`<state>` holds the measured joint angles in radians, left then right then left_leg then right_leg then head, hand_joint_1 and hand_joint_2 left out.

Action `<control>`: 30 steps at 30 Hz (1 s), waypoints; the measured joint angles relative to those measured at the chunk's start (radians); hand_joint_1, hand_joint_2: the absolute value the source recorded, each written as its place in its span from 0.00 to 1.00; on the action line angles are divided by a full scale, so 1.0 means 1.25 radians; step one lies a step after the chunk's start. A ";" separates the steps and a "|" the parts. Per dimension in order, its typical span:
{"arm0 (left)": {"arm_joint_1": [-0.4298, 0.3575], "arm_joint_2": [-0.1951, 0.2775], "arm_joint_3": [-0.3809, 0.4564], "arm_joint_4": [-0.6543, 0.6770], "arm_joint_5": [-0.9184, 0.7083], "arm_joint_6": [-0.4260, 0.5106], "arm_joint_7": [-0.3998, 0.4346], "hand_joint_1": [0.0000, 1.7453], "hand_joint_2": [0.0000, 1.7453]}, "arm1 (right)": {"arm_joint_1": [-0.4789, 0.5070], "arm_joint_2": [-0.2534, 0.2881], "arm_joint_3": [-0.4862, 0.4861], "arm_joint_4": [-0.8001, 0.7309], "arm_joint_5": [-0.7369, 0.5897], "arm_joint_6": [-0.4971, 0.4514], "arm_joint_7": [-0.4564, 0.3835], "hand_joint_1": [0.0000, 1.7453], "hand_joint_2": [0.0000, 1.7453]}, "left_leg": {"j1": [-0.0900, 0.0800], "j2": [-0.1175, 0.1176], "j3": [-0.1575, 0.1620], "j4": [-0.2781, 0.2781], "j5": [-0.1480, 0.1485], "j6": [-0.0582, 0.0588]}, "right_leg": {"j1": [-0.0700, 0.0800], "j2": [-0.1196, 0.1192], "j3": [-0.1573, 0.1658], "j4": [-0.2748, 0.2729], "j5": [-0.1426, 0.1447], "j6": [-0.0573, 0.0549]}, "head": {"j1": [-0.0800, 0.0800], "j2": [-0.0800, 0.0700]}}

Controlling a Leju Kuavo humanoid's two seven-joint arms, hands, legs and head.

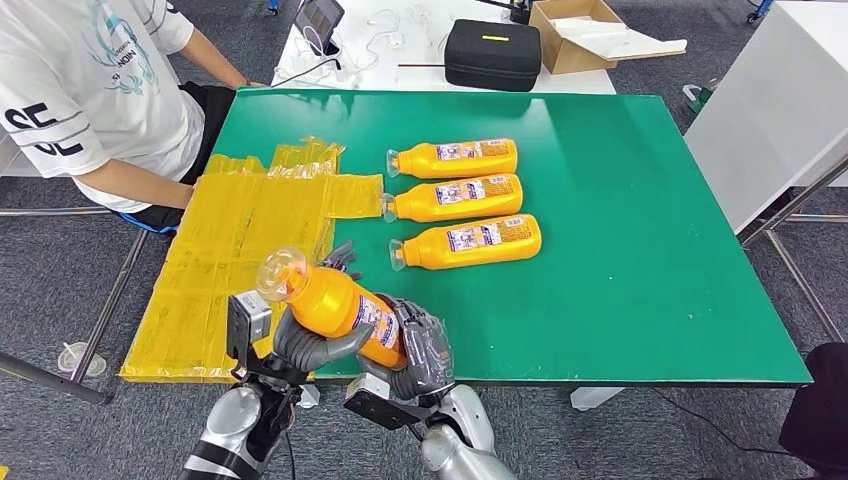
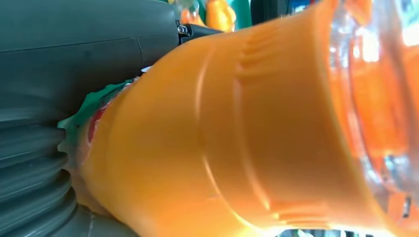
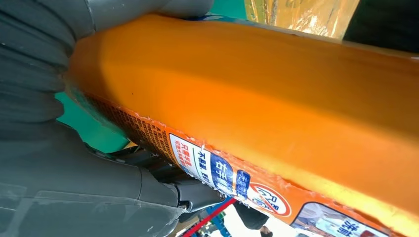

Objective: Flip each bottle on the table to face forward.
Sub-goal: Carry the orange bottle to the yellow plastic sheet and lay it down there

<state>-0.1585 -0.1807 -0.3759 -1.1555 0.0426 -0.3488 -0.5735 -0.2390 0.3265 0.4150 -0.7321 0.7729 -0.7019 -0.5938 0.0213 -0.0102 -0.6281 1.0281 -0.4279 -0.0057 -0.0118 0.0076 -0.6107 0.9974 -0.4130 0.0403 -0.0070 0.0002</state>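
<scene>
I held the orange bottle point(image 1: 345, 308) in both of my hands, above the near edge of the green tabletop point(image 1: 640, 250), its clear cap pointing up and away to my left. My left hand point(image 1: 305, 345) was wrapped around the neck end from below, with the thick thumb across the body. My right hand point(image 1: 420, 350) was closed around the base end, and its fingers pressed on the printed label point(image 3: 222, 173). Neither hand had fingers free.

Three other orange bottles point(image 1: 465, 200) lay in a row in the middle of the tabletop, labels up and caps toward the yellow plastic bags point(image 1: 240, 240) (a person point(image 1: 90, 90) sat beside those bags).

I judged the bottle stiff and smooth, probably a little slippery on the bare plastic, and not light if it was full. The flat sides of the body seemed the best place for a hold, because the label gave more friction than the neck. The cap looked thin, so I would not squeeze there.
</scene>
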 joint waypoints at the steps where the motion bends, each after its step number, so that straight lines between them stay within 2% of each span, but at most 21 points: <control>1: 0.001 0.000 0.001 0.000 0.010 -0.010 0.000 1.00 1.00 | 0.000 0.000 0.000 0.000 0.000 0.000 0.000 0.89 1.00 | 0.000 0.000 0.000 0.000 0.000 0.000 | 0.000 0.000 0.000 0.000 0.000 0.000 | 0.000 0.000; 5: 0.003 0.000 0.009 0.000 0.038 -0.039 -0.003 1.00 1.00 | -0.001 0.000 0.004 0.001 -0.003 0.000 -0.002 0.82 1.00 | 0.000 0.000 0.000 0.000 0.000 0.000 | 0.000 0.000 0.000 0.000 0.000 0.000 | 0.000 0.000; 16: 0.003 0.000 0.035 0.010 0.119 -0.109 0.005 1.00 1.00 | -0.003 0.000 0.008 0.002 0.005 0.000 -0.007 0.81 1.00 | 0.000 0.000 0.000 0.000 0.000 0.000 | 0.000 0.000 0.000 0.000 0.000 0.000 | 0.000 0.000; 17: 0.003 0.000 0.036 0.011 0.120 -0.110 0.005 1.00 1.00 | -0.003 0.000 0.008 0.002 0.005 0.000 -0.007 0.77 1.00 | 0.000 0.000 0.000 0.000 0.000 0.000 | 0.000 0.000 0.000 0.000 0.000 0.000 | 0.000 0.000; 19: 0.003 0.000 0.037 0.012 0.121 -0.112 0.005 1.00 1.00 | -0.003 0.000 0.008 0.002 0.006 0.000 -0.007 0.37 1.00 | 0.000 0.000 0.000 0.000 0.000 0.000 | 0.000 0.000 0.000 0.000 0.000 0.000 | 0.000 0.000; 21: 0.002 0.000 0.038 0.013 0.123 -0.115 0.005 1.00 1.00 | -0.003 0.000 0.008 0.002 0.009 0.000 -0.007 0.00 0.50 | 0.000 0.000 0.000 0.000 0.000 0.000 | 0.000 0.000 0.000 0.000 0.000 0.000 | 0.000 0.000; 23: 0.000 -0.001 0.038 0.014 0.127 -0.117 0.006 1.00 1.00 | -0.003 0.000 0.006 0.001 0.020 0.000 -0.008 0.00 0.00 | 0.000 0.000 0.000 0.000 0.000 0.000 | 0.000 0.000 0.000 0.000 0.000 0.000 | 0.000 0.000; 30: -0.005 -0.005 0.037 0.013 0.104 -0.083 0.012 1.00 1.00 | 0.001 0.000 -0.014 -0.008 0.015 0.000 -0.009 0.00 0.00 | 0.000 0.000 0.000 0.000 0.000 0.000 | 0.000 0.000 0.000 0.000 0.000 0.000 | 0.000 0.000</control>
<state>-0.1647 -0.1873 -0.3292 -1.1387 0.1730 -0.4530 -0.5587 -0.2382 0.3269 0.3981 -0.7425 0.7915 -0.7013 -0.6045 0.0214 -0.0102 -0.6281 1.0281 -0.4278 -0.0057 -0.0118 0.0077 -0.6106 0.9974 -0.4130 0.0403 -0.0069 0.0000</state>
